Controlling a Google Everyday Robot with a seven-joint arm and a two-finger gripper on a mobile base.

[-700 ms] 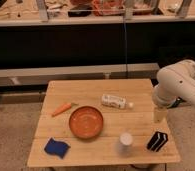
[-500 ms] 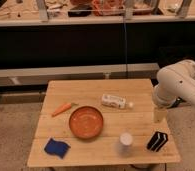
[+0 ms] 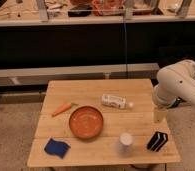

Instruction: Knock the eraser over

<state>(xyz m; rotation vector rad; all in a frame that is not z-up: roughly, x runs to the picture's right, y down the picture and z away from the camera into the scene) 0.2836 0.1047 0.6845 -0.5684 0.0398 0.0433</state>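
Observation:
The eraser [image 3: 157,141], a small black block with two thin white stripes, stands on the wooden table [image 3: 91,90] near its front right corner, leaning slightly. My gripper [image 3: 160,115] hangs from the white arm [image 3: 178,85] at the table's right edge, just above and behind the eraser, apart from it. A white cup [image 3: 125,143] stands just left of the eraser.
An orange bowl [image 3: 86,121] sits mid-table. A carrot [image 3: 62,108] lies at the left, a blue sponge pad [image 3: 57,148] at the front left, and a white bottle [image 3: 114,101] lies on its side behind the bowl. A dark counter runs behind the table.

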